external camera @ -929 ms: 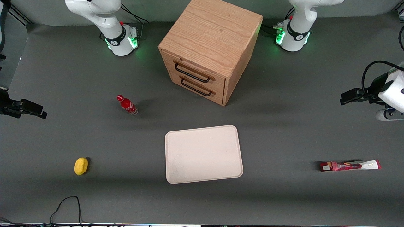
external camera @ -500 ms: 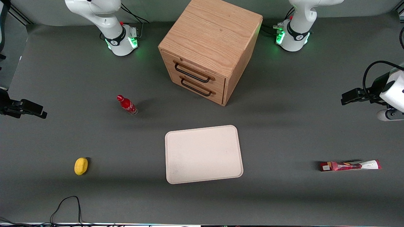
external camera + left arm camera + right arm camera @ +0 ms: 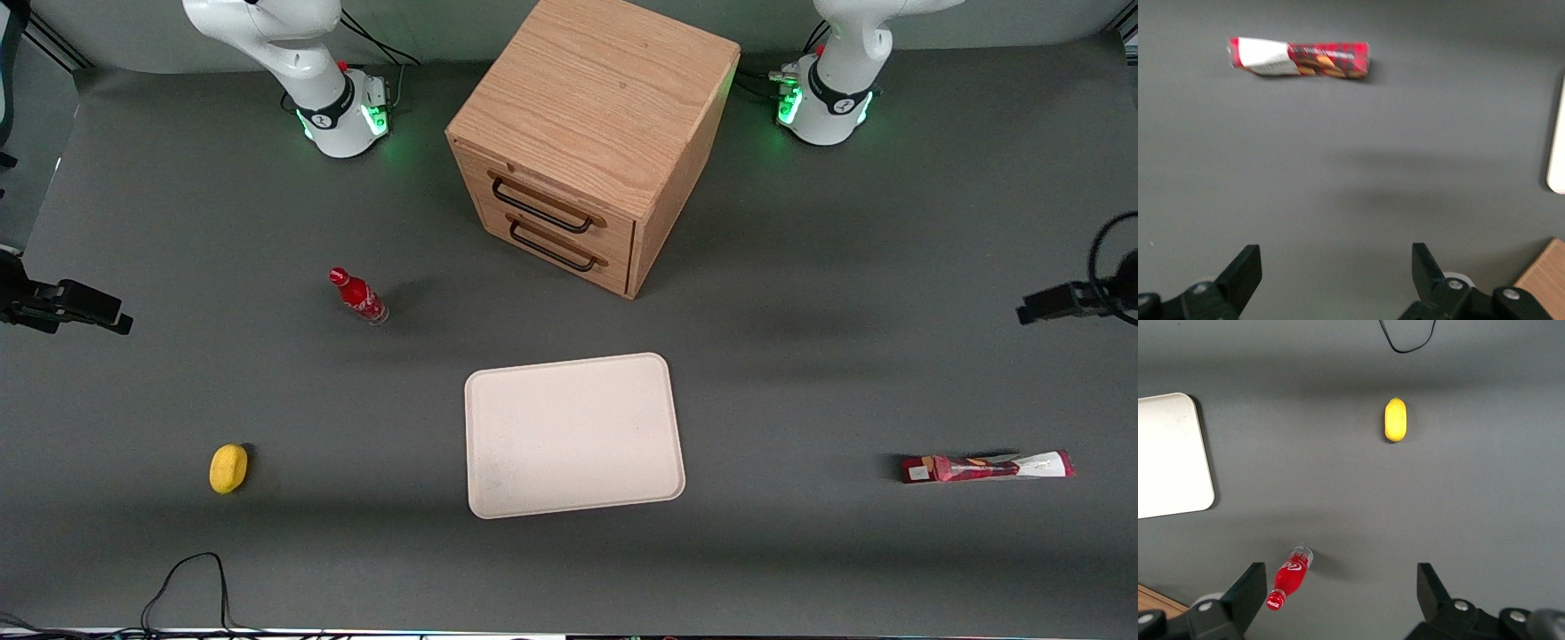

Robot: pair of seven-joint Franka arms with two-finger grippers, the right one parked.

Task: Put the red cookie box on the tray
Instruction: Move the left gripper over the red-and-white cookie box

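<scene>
The red cookie box [image 3: 987, 467] lies flat on the grey table toward the working arm's end, well apart from the cream tray [image 3: 573, 436] in the middle. In the left wrist view the box [image 3: 1300, 57] shows dark red with a white end, and a strip of the tray's rim [image 3: 1558, 147] shows at the edge. My left gripper [image 3: 1336, 267] hangs open above bare table with nothing between its fingers. In the front view only its black wrist part [image 3: 1062, 302] shows at the edge. It is farther from the front camera than the box.
A wooden two-drawer cabinet [image 3: 587, 133] stands farther from the front camera than the tray; its corner [image 3: 1541, 280] shows beside my gripper. A small red bottle [image 3: 357, 296] and a yellow object [image 3: 228, 468] lie toward the parked arm's end. A black cable [image 3: 182, 582] loops near the front edge.
My left arm has swung outward toward its own end of the table and slightly nearer the front camera, so most of it has left the front view. Nothing on the table moved.
</scene>
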